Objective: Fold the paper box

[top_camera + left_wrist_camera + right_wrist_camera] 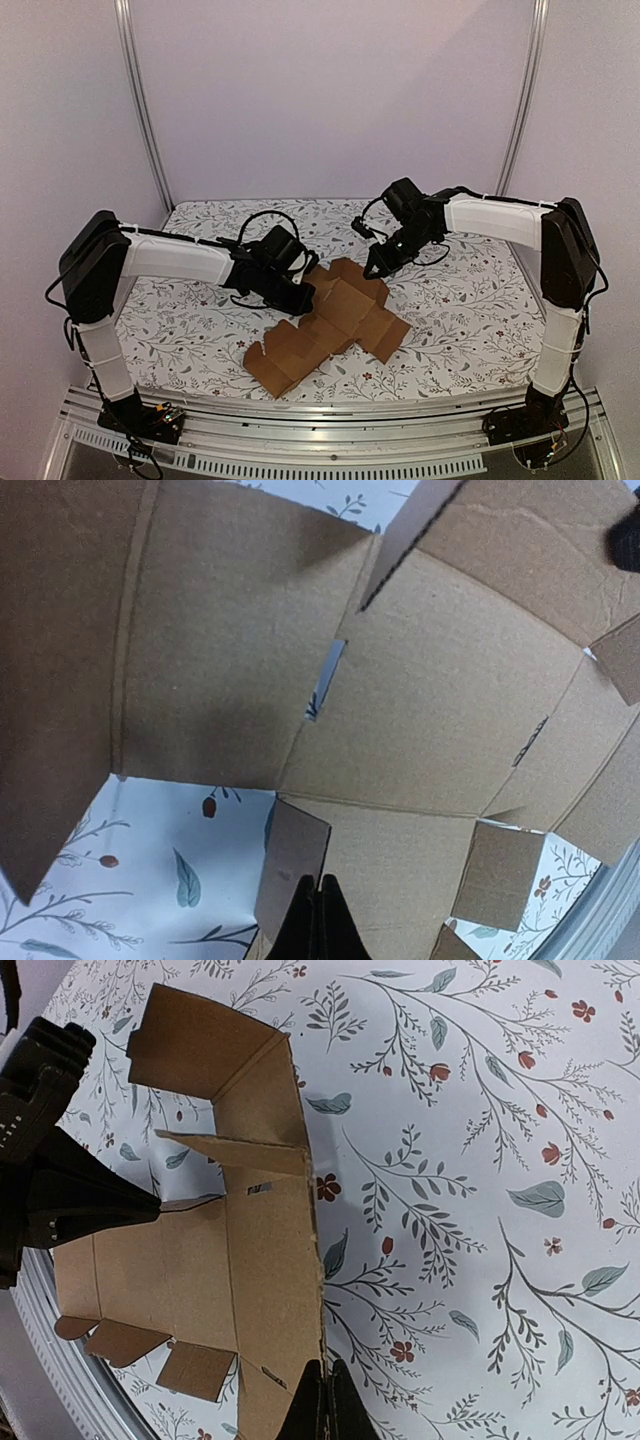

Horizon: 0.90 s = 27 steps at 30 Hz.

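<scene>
Paper box: I see the paper box [335, 318] in the middle of the floral worktop [470, 310]. It is a brown die-cut sheet running from lower left to upper right, mostly flat, with a few flaps standing up.
Left jaws: the left gripper [304, 296] is at the sheet's upper-left edge, jaws clenched on an upright flap.
Right jaws: the right gripper [374, 268] is at the sheet's top edge, jaws clenched on the cardboard's rim.
Arms: both reach inward, with their tips near each other.
</scene>
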Each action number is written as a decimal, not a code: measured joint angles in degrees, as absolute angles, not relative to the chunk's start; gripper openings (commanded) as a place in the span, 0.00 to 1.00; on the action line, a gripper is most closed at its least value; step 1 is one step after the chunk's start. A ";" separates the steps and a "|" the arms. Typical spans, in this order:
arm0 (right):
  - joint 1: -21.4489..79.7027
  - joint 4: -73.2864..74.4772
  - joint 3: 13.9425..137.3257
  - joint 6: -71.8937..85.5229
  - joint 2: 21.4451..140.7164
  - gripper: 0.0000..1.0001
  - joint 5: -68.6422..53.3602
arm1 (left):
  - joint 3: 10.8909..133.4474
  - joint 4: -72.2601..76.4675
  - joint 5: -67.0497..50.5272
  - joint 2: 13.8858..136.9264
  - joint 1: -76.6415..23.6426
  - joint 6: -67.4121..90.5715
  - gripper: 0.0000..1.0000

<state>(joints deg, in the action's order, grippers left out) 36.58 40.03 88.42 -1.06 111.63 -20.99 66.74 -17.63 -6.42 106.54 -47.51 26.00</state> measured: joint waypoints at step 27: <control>36.58 38.85 87.02 -0.82 111.61 0.00 -20.05 | 65.41 -19.11 1.93 102.91 -49.69 24.95 0.00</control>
<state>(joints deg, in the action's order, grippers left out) 36.58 38.85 87.02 -0.82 111.61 -20.05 65.41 -19.11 1.93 102.91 -49.69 24.95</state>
